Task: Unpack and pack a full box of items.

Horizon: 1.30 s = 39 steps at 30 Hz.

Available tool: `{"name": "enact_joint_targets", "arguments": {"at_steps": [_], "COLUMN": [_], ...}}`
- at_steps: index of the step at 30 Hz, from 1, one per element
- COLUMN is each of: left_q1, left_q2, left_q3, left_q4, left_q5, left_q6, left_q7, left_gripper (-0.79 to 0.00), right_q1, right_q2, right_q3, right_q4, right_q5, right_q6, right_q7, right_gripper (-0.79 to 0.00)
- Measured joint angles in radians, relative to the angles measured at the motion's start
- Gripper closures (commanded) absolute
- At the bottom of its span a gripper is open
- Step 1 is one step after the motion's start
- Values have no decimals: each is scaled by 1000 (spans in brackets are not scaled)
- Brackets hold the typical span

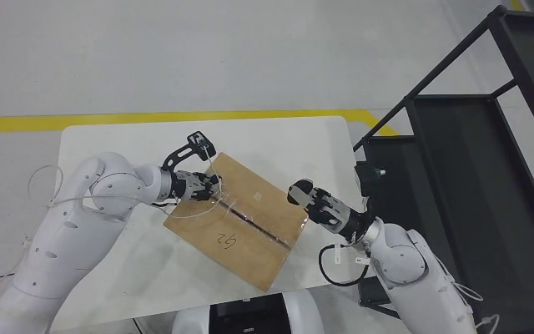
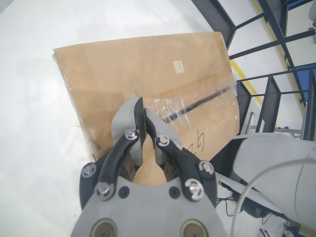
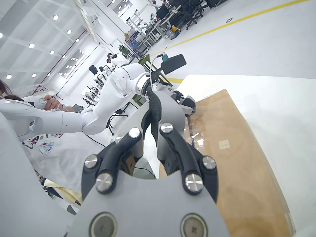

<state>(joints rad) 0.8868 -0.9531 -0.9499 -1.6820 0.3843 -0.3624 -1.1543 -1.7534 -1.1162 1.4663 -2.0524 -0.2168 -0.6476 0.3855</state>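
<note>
A closed cardboard box is seen at the centre of the top view, lying flat on the white desk and turned so that its corners point toward the frame edges. Its two top flaps are held shut by clear tape laid along the dark seam. The tape is wrinkled and partly lifted near the seam's left end. A small pale label is stuck on one flap, and a handwritten mark is carried by the other.

The left end effector is placed left of centre in the top view, over the box's upper left edge and close to the end of the seam. Its fingers are pressed together at the tips, just above the wrinkled tape. Whether any tape is caught between them cannot be told.

The right end effector is found right of centre in the top view, at the box's right edge. Its fingers are likewise pressed together, with nothing seen between them.

A black metal rack is seen at the right of the top view, beside the desk. A yellow line is painted on the floor beyond the desk's far edge.
</note>
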Motion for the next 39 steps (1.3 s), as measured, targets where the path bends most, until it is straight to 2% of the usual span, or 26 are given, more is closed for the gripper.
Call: {"name": "enact_joint_targets", "arguments": {"at_steps": [5,9,17,23,28,31,32,33,39], "left_q1": [-3,4,72,145,163,137,123,111,52], "left_q2": [-1,4,31,51,56,51,48,45,32], "left_q3": [3,-23,-148,-239,-242,-207,-190,-178,-123], "left_q4": [1,-5,-28,-46,-47,-33,-26,-20,4], "left_q5": [-4,-29,-62,-92,-144,-152,-151,-149,-106], "left_q6": [-1,-7,-20,-24,-58,-64,-65,-66,-47], "left_q7": [-2,24,86,107,57,31,27,26,50], "left_gripper": [0,0,0,0,0,-351,-671,-785,-785], "right_q1": [-25,-32,40,95,122,130,133,134,133], "right_q2": [3,7,10,9,9,9,9,9,11], "right_q3": [17,12,-67,-119,-144,-151,-153,-155,-161], "right_q4": [-15,-14,32,68,88,95,97,99,105], "right_q5": [38,73,114,131,143,149,151,152,154], "right_q6": [-57,-92,-47,-24,-15,-12,-11,-9,-10], "right_q7": [-13,13,124,157,166,166,167,167,160], "right_gripper": [0,0,0,0,0,0,0,0,0]}}
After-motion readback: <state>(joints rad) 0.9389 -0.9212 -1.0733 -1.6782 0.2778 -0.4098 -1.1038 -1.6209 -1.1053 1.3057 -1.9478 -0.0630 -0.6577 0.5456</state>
